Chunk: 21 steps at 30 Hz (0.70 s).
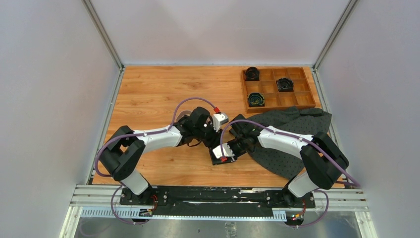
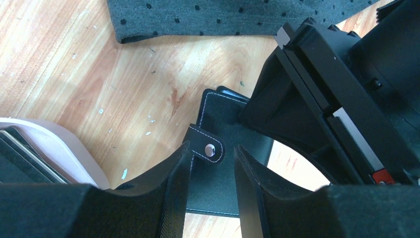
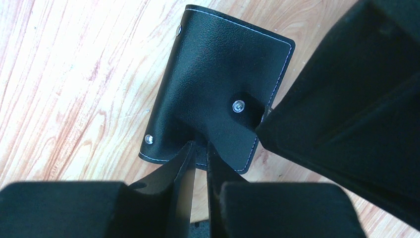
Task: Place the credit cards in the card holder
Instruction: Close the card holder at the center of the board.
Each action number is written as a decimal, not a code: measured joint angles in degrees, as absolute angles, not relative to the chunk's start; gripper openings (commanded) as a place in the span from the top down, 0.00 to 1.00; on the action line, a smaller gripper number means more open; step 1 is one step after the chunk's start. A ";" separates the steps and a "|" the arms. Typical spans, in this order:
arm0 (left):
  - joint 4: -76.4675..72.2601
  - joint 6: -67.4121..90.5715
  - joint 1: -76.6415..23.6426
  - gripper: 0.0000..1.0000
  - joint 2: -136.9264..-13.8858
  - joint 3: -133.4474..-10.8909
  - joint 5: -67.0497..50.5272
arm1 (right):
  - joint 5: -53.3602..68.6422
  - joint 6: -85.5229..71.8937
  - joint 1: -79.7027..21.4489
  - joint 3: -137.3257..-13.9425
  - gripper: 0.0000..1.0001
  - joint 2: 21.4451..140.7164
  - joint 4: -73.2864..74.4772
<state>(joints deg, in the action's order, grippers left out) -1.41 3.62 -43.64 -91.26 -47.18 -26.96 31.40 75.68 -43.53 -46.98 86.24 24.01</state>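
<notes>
The card holder (image 3: 218,74) is a black stitched wallet, folded shut on the wood; it also shows in the top view (image 1: 218,159). My right gripper (image 3: 199,145) is shut, its fingertips over the holder, seen in the top view (image 1: 233,148) at the table's middle. My left gripper (image 2: 213,148) is open, its jaws straddling the holder's snap tab (image 2: 207,144) without gripping it; in the top view (image 1: 213,136) it meets the right one. The credit cards (image 2: 22,156) show only as dark stacked edges inside a pale-rimmed tray (image 2: 64,148) at the left wrist view's lower left.
A grey dotted cloth (image 1: 292,134) lies right of the holder and shows at the top of the left wrist view (image 2: 223,15). A wooden compartment box (image 1: 279,89) with dark coiled items stands at the back right. The two grippers crowd each other over the holder.
</notes>
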 measured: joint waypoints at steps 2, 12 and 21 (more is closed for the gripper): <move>-1.56 3.66 -43.68 0.60 -91.70 -47.64 -26.98 | 31.40 75.68 -43.53 -47.00 0.83 86.24 24.01; -1.69 3.81 -44.12 0.59 -93.19 -48.12 -26.96 | 31.40 75.64 -43.53 -47.09 0.83 86.28 24.08; -1.69 4.05 -44.14 0.69 -94.21 -48.21 -26.61 | 31.40 75.61 -43.53 -47.09 0.83 86.30 24.10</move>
<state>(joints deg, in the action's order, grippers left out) -1.69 4.05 -44.14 -94.21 -48.21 -26.61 31.40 75.61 -43.53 -47.09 86.30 24.10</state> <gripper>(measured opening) 0.320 0.171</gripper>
